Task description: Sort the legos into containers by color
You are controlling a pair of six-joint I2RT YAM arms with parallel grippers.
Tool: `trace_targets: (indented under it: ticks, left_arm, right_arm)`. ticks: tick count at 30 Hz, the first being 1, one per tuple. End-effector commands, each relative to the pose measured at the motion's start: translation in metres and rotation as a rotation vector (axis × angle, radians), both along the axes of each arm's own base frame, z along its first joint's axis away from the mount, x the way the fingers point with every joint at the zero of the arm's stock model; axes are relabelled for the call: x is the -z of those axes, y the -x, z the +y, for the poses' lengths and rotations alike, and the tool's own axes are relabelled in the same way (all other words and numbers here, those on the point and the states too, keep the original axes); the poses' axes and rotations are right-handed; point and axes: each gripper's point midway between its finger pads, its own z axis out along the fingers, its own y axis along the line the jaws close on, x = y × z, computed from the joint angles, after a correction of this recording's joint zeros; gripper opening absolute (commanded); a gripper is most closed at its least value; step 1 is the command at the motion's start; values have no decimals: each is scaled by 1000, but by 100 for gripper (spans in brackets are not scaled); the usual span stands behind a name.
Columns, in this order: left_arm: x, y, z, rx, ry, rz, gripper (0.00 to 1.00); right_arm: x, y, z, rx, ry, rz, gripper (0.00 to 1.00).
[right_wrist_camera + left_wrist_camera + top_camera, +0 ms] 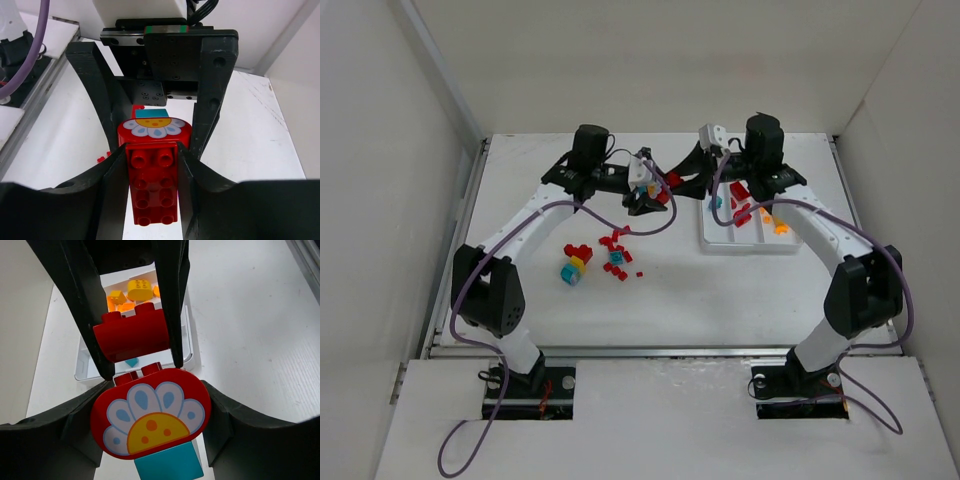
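The step in hand looks like pulling a joined stack apart in mid-air, just above centre in the top view. The left gripper (157, 384) is about half open and clamped on the sides of a red flower piece (150, 412), which has a teal cube (167, 465) stuck to it at the bottom of the left wrist frame. The right gripper (151, 148) has its jaws narrowed onto the long sides of the red brick (152, 185) that is already off the flower piece, both pads appearing to touch it. To do this well, the right grip should be firm before any pull. The separation should then run straight along the stud axis, or with a slight rocking tilt, while the left arm holds its piece rigid. A sideways wrench could flick the brick out of the jaws. Now free, the red brick belongs in the red compartment, the middle one of the white tray (750, 248) at the right of the top view, just beside the two grippers. A yellow brick (140, 289) and orange pieces lie in the compartment at the top of the left wrist frame. Loose legos (615, 255) lie scattered on the desk (720, 300) left of centre, well clear of the hand-off. The purple cable (665, 222) loops close under the left gripper and could snag.
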Motion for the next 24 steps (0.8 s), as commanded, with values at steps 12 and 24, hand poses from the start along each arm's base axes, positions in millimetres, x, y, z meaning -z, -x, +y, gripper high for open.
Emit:
trace_targets:
  ticks: [12,24]
  left_arm:
    - [-2,-9,18,-237,26,18,0]
    - [7,-9,32,-333,26,-9,0]
  right_arm:
    - [29,-139,-108,896,-7,304,0]
    - [172,-183,-226,1601,120,658,7]
